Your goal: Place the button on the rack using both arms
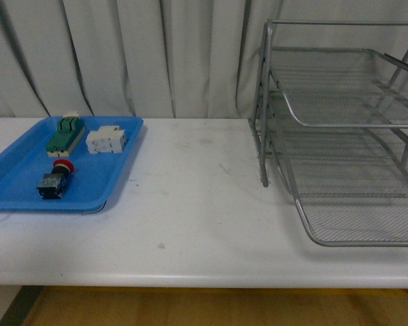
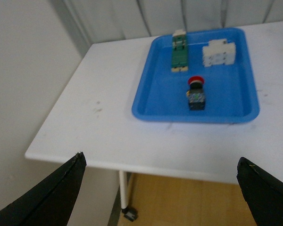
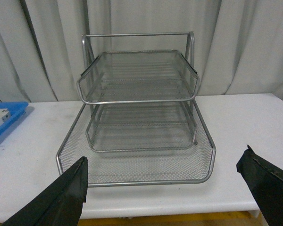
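The button (image 1: 55, 179), red cap and black body, lies on its side in the blue tray (image 1: 13, 173) at the table's left; it also shows in the left wrist view (image 2: 196, 94). The silver wire-mesh rack (image 1: 340, 136) stands at the right, its lowest tray slid forward; it fills the right wrist view (image 3: 139, 117). Neither arm shows in the front view. My left gripper (image 2: 160, 188) is open and empty, held off the table's front edge, well short of the button. My right gripper (image 3: 162, 188) is open and empty, in front of the rack's lowest tray.
The blue tray also holds a green-topped block (image 1: 66, 134) and a white block (image 1: 106, 140) behind the button. The white table (image 1: 197, 204) runs between tray and rack. A grey curtain (image 1: 156, 54) hangs behind. A wall (image 2: 23, 70) stands at the table's left end.
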`<action>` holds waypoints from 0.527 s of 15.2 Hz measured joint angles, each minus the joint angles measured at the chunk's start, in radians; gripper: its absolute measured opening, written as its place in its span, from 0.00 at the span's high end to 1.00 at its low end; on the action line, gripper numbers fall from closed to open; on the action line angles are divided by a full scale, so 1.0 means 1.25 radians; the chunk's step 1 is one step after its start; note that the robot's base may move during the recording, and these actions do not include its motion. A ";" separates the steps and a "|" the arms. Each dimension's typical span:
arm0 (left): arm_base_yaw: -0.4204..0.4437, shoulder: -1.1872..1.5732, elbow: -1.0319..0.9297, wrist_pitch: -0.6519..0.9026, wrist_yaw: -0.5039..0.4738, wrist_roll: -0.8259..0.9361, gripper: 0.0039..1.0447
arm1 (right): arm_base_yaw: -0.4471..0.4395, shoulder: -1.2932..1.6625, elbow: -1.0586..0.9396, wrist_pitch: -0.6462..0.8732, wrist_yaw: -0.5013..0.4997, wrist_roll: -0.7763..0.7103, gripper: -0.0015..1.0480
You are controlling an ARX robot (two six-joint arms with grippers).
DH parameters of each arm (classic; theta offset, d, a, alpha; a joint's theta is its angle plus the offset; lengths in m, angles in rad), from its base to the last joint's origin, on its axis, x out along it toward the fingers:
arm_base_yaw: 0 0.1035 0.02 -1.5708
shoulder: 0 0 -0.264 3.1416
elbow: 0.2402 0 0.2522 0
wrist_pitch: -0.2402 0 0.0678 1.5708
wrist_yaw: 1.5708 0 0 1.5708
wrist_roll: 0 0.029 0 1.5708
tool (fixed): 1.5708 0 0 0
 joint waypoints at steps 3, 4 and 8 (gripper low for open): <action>0.047 0.321 0.158 0.020 0.155 -0.037 0.06 | 0.000 0.000 0.000 0.000 0.000 0.000 0.06; 0.066 0.434 0.217 0.022 0.191 -0.056 0.06 | 0.000 0.000 0.000 0.000 0.000 0.000 0.06; 0.106 0.758 0.451 0.015 0.256 -0.070 0.06 | 0.000 0.000 0.000 0.000 0.000 0.000 0.06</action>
